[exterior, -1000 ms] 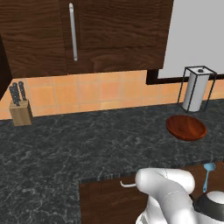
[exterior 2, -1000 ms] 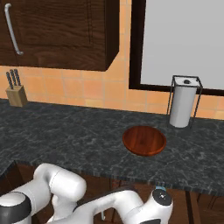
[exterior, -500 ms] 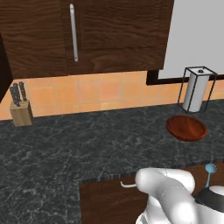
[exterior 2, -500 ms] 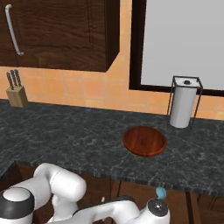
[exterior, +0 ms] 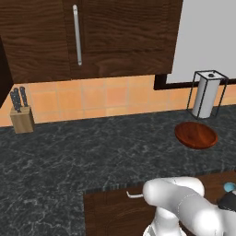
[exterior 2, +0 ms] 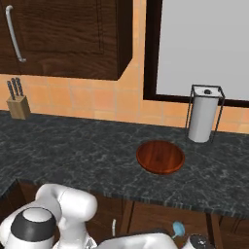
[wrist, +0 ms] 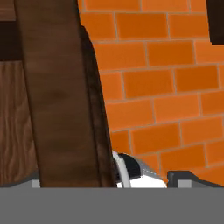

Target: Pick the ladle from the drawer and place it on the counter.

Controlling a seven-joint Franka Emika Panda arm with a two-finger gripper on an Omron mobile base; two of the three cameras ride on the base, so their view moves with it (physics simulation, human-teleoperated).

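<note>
Hand view gives two dark fingertips (wrist: 183,177) at its lower edge, with brown wood and orange brick beyond; whether the jaws are spread or pinching cannot be told. Below the counter (exterior: 92,156) front edge, the ladle (exterior 2: 178,228) shows its light-blue bowl just beside the arm's dark wrist. The drawer (exterior: 115,212) sits under that edge, its silver handle (exterior: 134,195) clear of the white arm. On the counter lie a wooden plate (exterior: 196,135), a paper-towel stand (exterior: 205,94) and a knife block (exterior: 22,117). No writing is readable anywhere.

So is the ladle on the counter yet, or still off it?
Off it. A light-blue tip of the ladle shows below the counter edge, in front of the cabinet fronts. Nothing light blue lies on the slab.
</note>
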